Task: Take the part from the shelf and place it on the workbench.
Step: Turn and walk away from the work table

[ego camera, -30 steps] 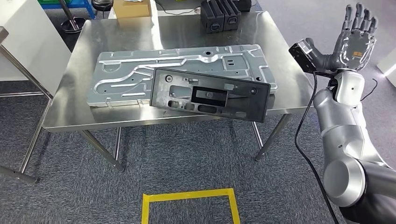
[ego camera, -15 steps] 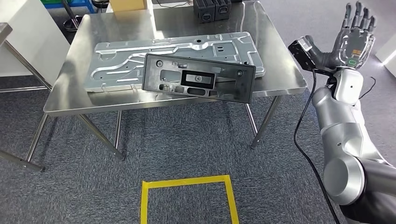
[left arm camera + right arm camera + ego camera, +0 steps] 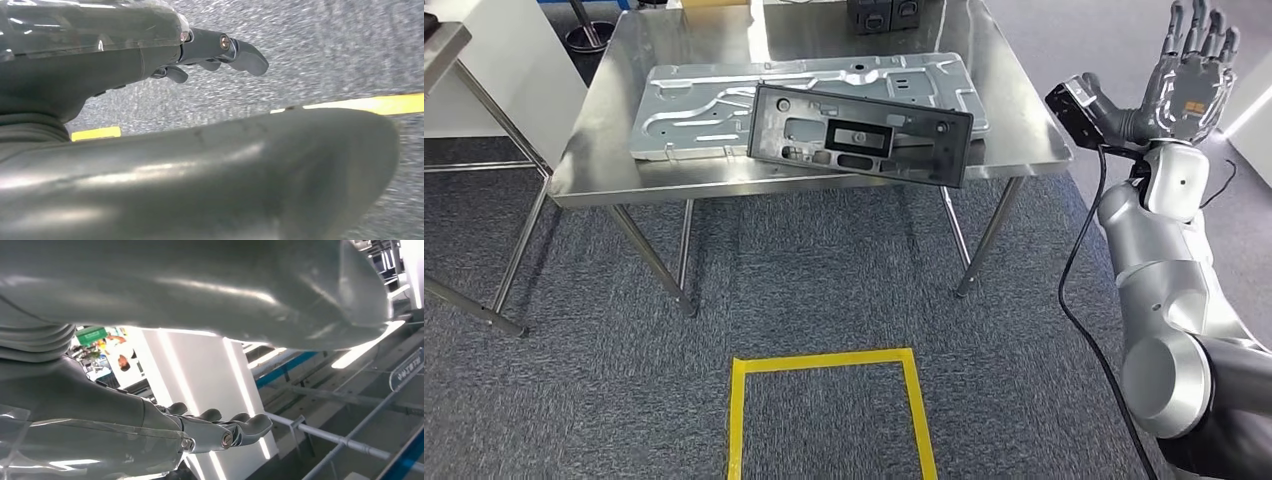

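Grey carpet, steel workbench (image 3: 604, 170) ahead. Black part (image 3: 861, 134) already sits on it, propped across a silver plate (image 3: 724, 100), well off to the left of the raised right hand (image 3: 1189, 80). That hand's empty, fingers spread, probably just keeping clear. Left hand (image 3: 215, 50) hangs empty over floor, fingers loose.

Yellow tape square (image 3: 829, 412) on grey carpet (image 3: 604, 400); perhaps black boxes (image 3: 882, 14) behind.
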{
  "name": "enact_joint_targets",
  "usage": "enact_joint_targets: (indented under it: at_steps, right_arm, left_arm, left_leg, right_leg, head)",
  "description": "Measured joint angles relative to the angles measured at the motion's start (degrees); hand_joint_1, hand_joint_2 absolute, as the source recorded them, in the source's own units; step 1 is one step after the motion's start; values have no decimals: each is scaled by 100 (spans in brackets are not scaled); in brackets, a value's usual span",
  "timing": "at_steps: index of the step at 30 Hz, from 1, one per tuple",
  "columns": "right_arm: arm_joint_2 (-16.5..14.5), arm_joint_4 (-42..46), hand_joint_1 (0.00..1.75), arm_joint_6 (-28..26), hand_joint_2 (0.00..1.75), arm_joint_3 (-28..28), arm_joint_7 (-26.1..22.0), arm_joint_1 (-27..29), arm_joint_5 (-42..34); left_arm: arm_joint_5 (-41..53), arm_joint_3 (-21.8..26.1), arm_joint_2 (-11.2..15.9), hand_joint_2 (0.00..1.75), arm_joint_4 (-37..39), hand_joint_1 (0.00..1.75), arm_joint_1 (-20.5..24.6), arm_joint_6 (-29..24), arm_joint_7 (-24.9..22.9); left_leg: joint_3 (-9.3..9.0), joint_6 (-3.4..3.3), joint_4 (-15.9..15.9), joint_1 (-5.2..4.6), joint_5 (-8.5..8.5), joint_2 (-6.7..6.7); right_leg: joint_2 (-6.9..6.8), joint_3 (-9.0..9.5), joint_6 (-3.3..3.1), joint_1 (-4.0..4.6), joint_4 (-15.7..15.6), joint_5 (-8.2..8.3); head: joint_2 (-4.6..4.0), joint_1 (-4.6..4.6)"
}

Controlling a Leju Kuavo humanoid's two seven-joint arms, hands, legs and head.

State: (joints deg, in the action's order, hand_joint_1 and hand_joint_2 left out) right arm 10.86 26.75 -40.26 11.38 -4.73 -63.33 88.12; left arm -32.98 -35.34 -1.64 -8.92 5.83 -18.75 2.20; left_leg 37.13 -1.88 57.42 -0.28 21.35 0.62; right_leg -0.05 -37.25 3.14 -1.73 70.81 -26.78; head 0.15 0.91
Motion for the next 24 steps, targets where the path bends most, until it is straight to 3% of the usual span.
enact_joint_targets:
  at_steps: [2,3,4,6,7,8,10,11,12,13,14,15,17,18,19,21,22,24]
  right_arm:
    - [-2,2,0,-1,0,-27,21,-29,-2]
    - [-3,3,0,-1,0,-39,29,-41,-5]
    - [-4,1,0,-1,0,-51,35,-48,-10]
    - [-4,-18,0,1,0,-61,50,-48,-28]
    - [-4,-29,0,2,0,-64,59,-49,-39]
    - [-4,-37,0,2,0,-67,69,-51,-53]
    - [-4,-44,0,2,0,-68,91,-53,-85]
    - [-4,-48,0,2,0,-67,99,-48,-106]
    - [-1,-53,0,2,0,-66,106,-36,-132]
    - [3,-58,0,2,0,-63,107,-19,-163]
    - [9,-60,0,2,0,-54,108,4,-205]
    - [14,-54,0,1,0,-36,102,33,-253]
    - [27,-22,0,-1,0,38,65,106,-357]
    - [36,-2,0,-1,0,90,25,148,-419]
    - [44,15,0,-1,0,151,-23,194,-482]
    - [52,51,0,0,0,297,-165,313,-642]
    - [53,69,0,0,0,400,-251,379,-720]
    - [49,102,0,0,0,676,-461,510,-883]
  left_arm:
    - [-3,0,6,0,0,0,0,-6,5]
    - [-4,1,9,0,0,0,0,-9,8]
    - [-5,1,11,0,0,0,-4,-12,11]
    - [-8,1,14,0,0,0,-30,-15,14]
    - [-11,0,16,0,0,0,-47,-20,14]
    - [-19,0,16,0,0,0,-60,-25,14]
    - [-36,0,15,0,0,0,-64,-33,19]
    - [-45,0,14,0,0,0,-62,-36,23]
    - [-51,0,15,0,0,0,-59,-39,27]
    - [-55,0,15,0,0,0,-58,-44,30]
    - [-61,0,15,0,0,0,-60,-51,33]
    - [-65,0,16,0,0,0,-60,-58,36]
    - [-72,1,28,0,0,0,-53,-72,42]
    - [-74,2,35,0,0,0,-48,-77,45]
    - [-78,2,41,0,0,0,-46,-84,47]
    - [-88,2,40,0,0,0,-53,-94,42]
    - [-95,2,40,0,0,0,-55,-99,36]
    - [-117,2,40,0,0,0,-61,-108,21]
  left_leg:
    - [145,63,104,-9,-74,-9]
    - [186,95,134,-18,-116,-14]
    - [214,128,141,-22,-168,-17]
    - [275,199,139,-5,-216,-24]
    - [335,234,225,8,-90,-28]
    - [412,264,413,23,147,-32]
    - [584,311,1099,46,775,-33]
    - [636,325,1471,51,962,-32]
    - [632,331,1742,54,1001,-32]
    - [549,326,1845,54,910,-33]
    - [374,309,1754,52,750,-34]
    - [102,276,1468,46,617,-39]
    - [-544,192,604,17,674,-50]
    - [-761,158,263,-3,766,-56]
    - [-870,129,54,-21,838,-59]
    - [-837,63,-55,-22,750,-50]
    - [-797,12,-89,-9,670,-40]
    - [-677,-73,-140,14,499,-15]
  right_leg:
    - [3,608,-9,-3,-799,-182]
    - [2,783,-43,8,-1072,-309]
    - [1,837,-94,33,-1204,-368]
    - [-19,735,-207,37,-1219,-275]
    - [-29,665,-262,34,-1222,-203]
    - [-38,584,-306,26,-1228,-127]
    - [-40,401,-354,37,-1223,25]
    - [-38,303,-356,45,-1219,99]
    - [-36,203,-353,52,-1214,174]
    - [-32,109,-346,57,-1208,244]
    - [-26,22,-335,61,-1204,312]
    - [-20,-48,-323,63,-1201,375]
    - [-17,-143,-274,71,-1199,485]
    - [-26,-164,-239,69,-1211,541]
    - [-38,-173,-201,64,-1233,601]
    - [-50,-179,-129,53,-1288,689]
    - [-44,-209,-105,51,-1248,608]
    - [-25,-344,-77,45,-842,120]
  head:
    - [0,4]
    - [0,2]
    - [0,2]
    - [0,-3]
    - [0,-1]
    - [0,3]
    - [0,10]
    - [0,12]
    - [-1,11]
    - [-1,12]
    - [-1,11]
    - [-1,12]
    - [0,9]
    - [0,7]
    - [0,6]
    - [0,6]
    - [0,1]
    - [-1,-19]
